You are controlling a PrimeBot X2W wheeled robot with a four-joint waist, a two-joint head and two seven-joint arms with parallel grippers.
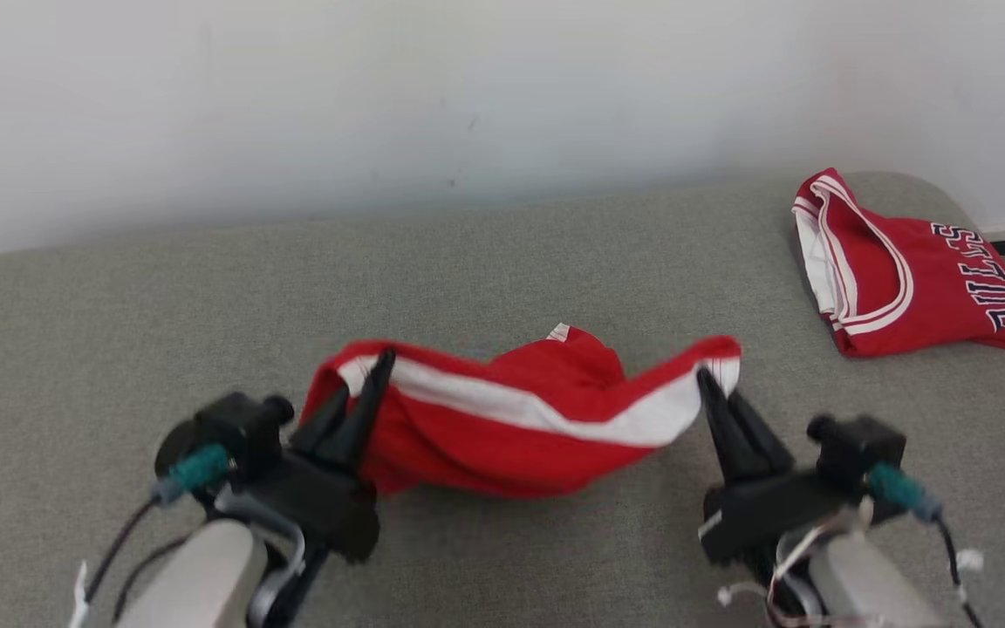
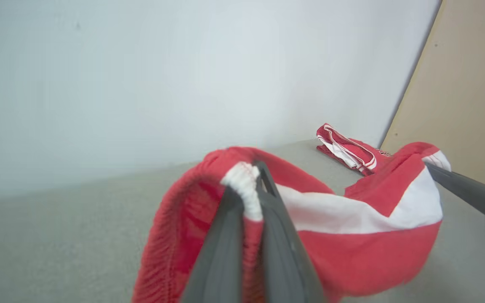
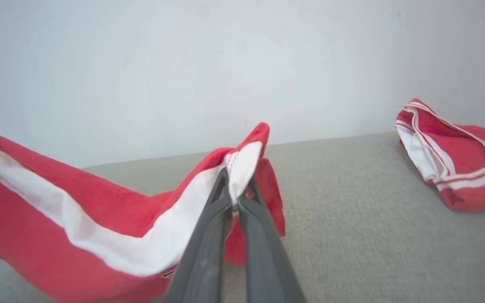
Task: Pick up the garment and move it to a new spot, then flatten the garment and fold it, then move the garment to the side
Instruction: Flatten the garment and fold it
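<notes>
Left gripper (image 1: 367,375), right gripper (image 1: 717,388) pinch garment (image 1: 502,436) — over grey cushion (image 1: 502,262) (white wall (image 1: 380,105) behind).

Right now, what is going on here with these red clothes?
The robot has a red garment with a white stripe pinched at both ends: its left jaws are shut on one end, its right jaws on the other. The cloth sags between them, low over the grey padded surface. A red jersey lies apart at the far right.
</notes>
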